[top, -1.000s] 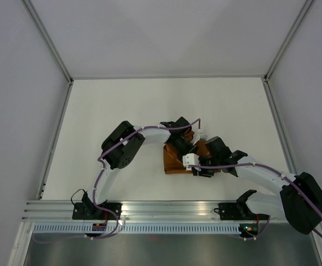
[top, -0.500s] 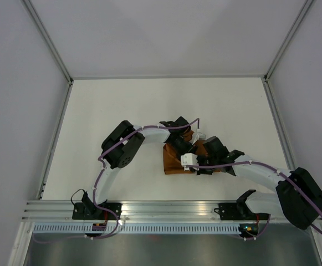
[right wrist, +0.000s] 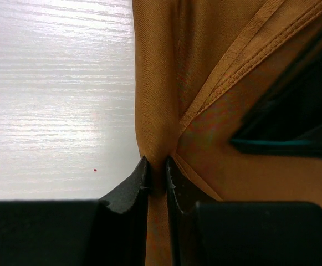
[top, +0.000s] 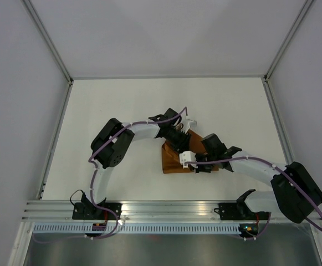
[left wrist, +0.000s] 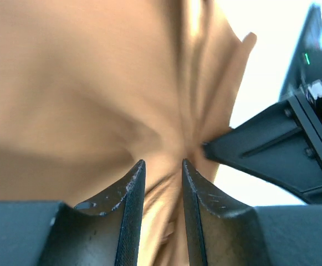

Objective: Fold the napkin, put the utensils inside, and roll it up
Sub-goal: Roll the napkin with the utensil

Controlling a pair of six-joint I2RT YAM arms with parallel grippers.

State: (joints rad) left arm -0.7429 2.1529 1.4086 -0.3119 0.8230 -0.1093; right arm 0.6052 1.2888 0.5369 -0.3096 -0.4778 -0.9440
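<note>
My right claw (right wrist: 156, 166) is pinched shut on a fold of the napkin (right wrist: 155, 83), with bare desk (right wrist: 55, 83) just beside that fold. My left claw (left wrist: 162, 172) stands narrowly parted, close over the bunched cloth, and the right claw's dark body sits near it. From above, the napkin lies crumpled mid-desk, a little right of centre, where the two arms meet.
</note>
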